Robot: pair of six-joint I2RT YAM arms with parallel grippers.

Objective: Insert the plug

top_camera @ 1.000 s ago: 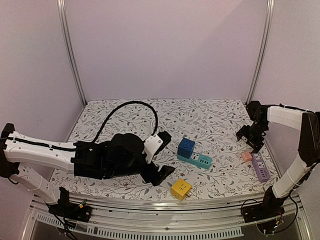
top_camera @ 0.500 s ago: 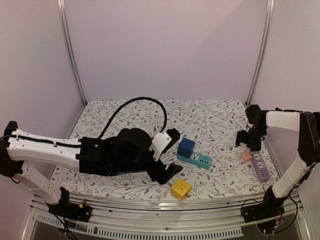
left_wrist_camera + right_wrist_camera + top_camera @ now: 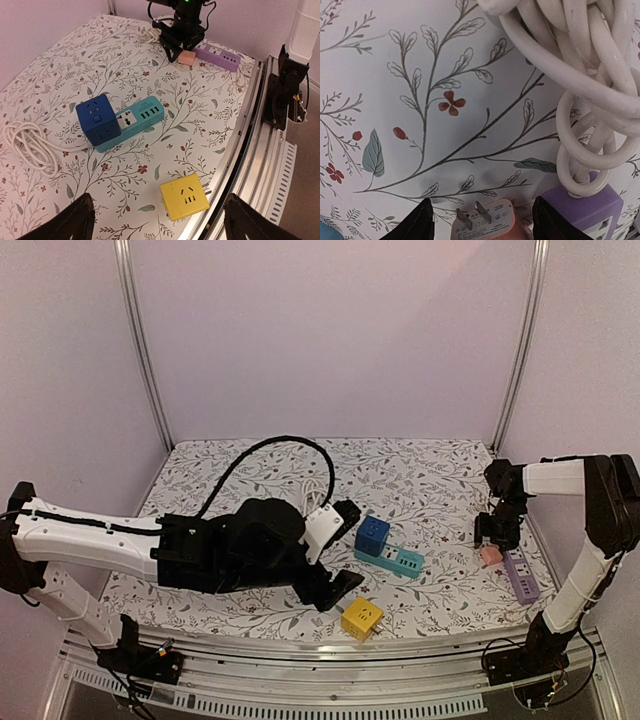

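A pink plug (image 3: 487,227) lies prongs-up on the floral mat, next to the end of a purple power strip (image 3: 592,207). My right gripper (image 3: 484,220) straddles the plug. Its fingers (image 3: 417,222) stand on either side with a small gap each, so it is open. The top view shows the same plug (image 3: 491,555), strip (image 3: 522,573) and right gripper (image 3: 497,532) at the right edge. My left gripper (image 3: 347,547) hangs open and empty near the front, high above the table near a yellow cube socket (image 3: 184,196).
A blue cube socket (image 3: 98,120) sits on a teal power strip (image 3: 137,116) mid-mat. A coiled white cable (image 3: 27,145) lies behind it. Another white cable bundle (image 3: 580,75) runs from the purple strip. The table's metal rail (image 3: 250,150) is close to the yellow cube.
My right gripper has dropped down onto the pink plug and its jaws have narrowed around it. The left arm shifted slightly right, then held still, jaws unchanged.
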